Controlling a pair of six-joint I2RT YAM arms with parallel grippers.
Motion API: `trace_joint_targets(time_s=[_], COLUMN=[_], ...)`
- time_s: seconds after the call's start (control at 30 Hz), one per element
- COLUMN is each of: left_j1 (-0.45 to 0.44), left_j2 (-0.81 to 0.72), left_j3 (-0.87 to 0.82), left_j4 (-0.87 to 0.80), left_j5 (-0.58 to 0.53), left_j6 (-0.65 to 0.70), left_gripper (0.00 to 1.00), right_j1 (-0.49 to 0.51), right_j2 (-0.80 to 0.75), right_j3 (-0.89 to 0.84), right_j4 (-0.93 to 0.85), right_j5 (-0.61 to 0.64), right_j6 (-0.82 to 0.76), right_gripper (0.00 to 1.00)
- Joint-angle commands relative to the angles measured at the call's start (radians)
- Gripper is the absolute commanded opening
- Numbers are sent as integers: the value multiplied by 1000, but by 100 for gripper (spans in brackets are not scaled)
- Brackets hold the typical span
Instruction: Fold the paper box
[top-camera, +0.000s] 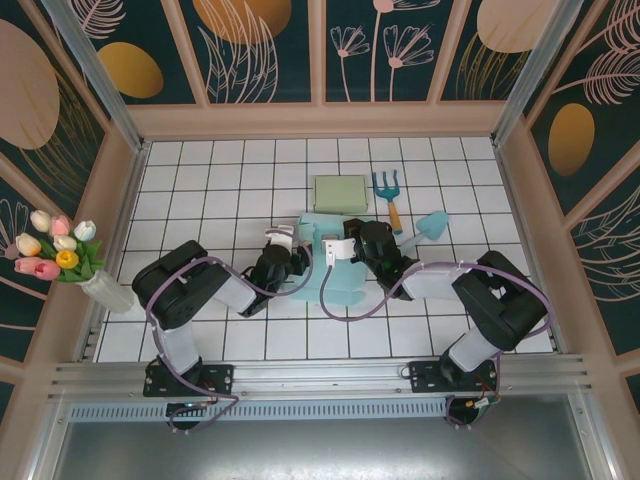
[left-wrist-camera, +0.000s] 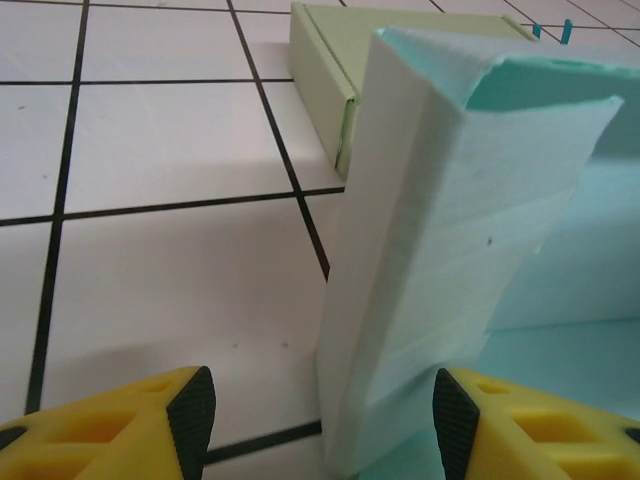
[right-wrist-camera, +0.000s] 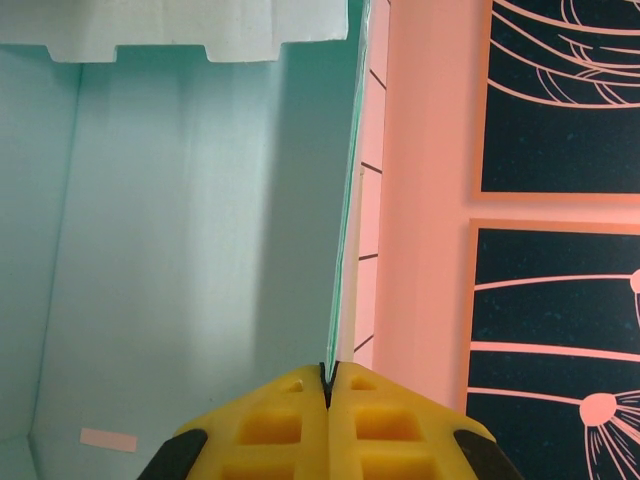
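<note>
item: pale teal paper box (top-camera: 322, 275), thin matte card with soft creases, partly formed, lying flat-bottomed on the white tiled surface (top-camera: 220, 170) between the two arms, its long axis running away from the arm bases. left end effector (left-wrist-camera: 322, 405): yellow fingers with black ribbed pads (left-wrist-camera: 195, 405), parted wide and holding nothing; a doubled side wall (left-wrist-camera: 440, 200) of the box stands upright straight ahead of it, rising in the gap between the fingers; the outer pad is well clear of the card, the inner pad is close against it, and contact cannot be told. the wall's top edge is ragged and tabbed, its face shows faint horizontal fold bands, and its long axis is vertical, square to the finger line. beyond the wall, further ahead of the same end effector, sits a sage-green flat cardboard box (left-wrist-camera: 330, 60), closed, apart from the teal card. right end effector (right-wrist-camera: 328, 375): yellow fingers pressed fully together on the thin edge of the opposite box wall (right-wrist-camera: 345, 200), which runs straight out from the fingertips as a single sheet seen edge-on; the box interior (right-wrist-camera: 200, 250) lies to its left, smooth, with a notched flap at the far end. from above, the left end effector (top-camera: 292, 243) and right end effector (top-camera: 330, 247) stand close together at the far half of the box, the left one nearer the free wall. judgement: the next move turns on that upright wall being centred in the parted fingers, ready for closing or pressing inward.
</note>
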Motion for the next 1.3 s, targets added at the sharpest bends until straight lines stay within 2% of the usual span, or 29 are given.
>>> trace_joint_targets(time_s=[0.0,0.27,0.33,0.43,0.5,0.6,0.67,0.77,0.9,0.93,1.27], left_j1=[4,5,4,4,4,4,4,4,4,4,4], left_j2=[38,103,127,144,139,123,118,118,98,84,-74], left_j3=[51,143,182,221,216,203,198,183,147,136,35], left_j4=[-10,-121,-201,-336,-371,-382,-362,-285,-193,-173,-83], left_j5=[-41,-205,-311,-487,-552,-577,-547,-437,-297,-268,-134], left_j6=[18,0,-40,-119,-148,-157,-136,-75,-36,-33,-51], left_gripper=[61,55,47,25,14,11,11,20,48,50,57], right_j1=[-3,-3,-3,-9,-14,-19,-20,-20,-21,-21,-21], right_j2=[24,22,23,25,23,25,27,32,45,50,76], right_j3=[-3,-1,2,5,5,6,7,9,20,22,34], right_j4=[-107,-109,-108,-97,-84,-77,-76,-82,-96,-97,-109], right_j5=[-8,-5,6,32,46,50,51,51,49,50,49], right_j6=[25,27,29,33,36,42,44,48,56,58,63], right_gripper=[0,0,0,0,0,0,0,0,0,0,0])
